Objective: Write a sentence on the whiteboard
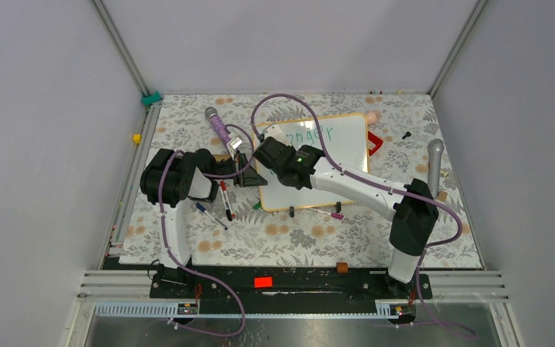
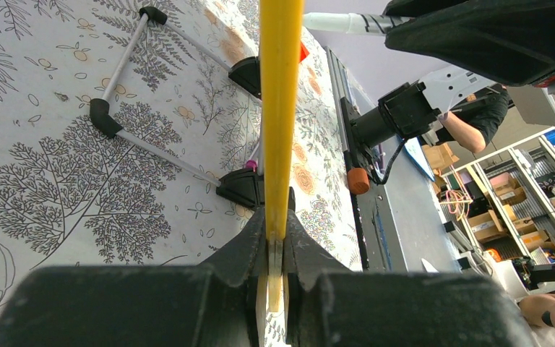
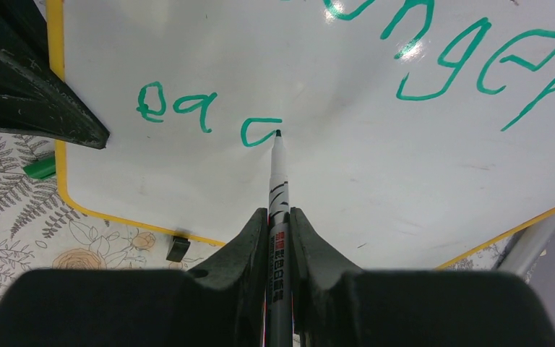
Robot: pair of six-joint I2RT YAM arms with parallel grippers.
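While the left gripper (image 2: 276, 230) clamps the board (image 3: 209, 43) at its nine-o'clock edge, the right gripper (image 3: 278, 217) pinches the marker (image 3: 277, 173), aimed at about five with its tip touching the board at a half-made "c", so the sentence (image 3: 419, 95) should run on toward three.

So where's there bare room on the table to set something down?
Free: the floral cloth strip between the whiteboard and the arm bases, and the far-left corner. Crowded: left of the whiteboard, where loose markers lie beside the left gripper.
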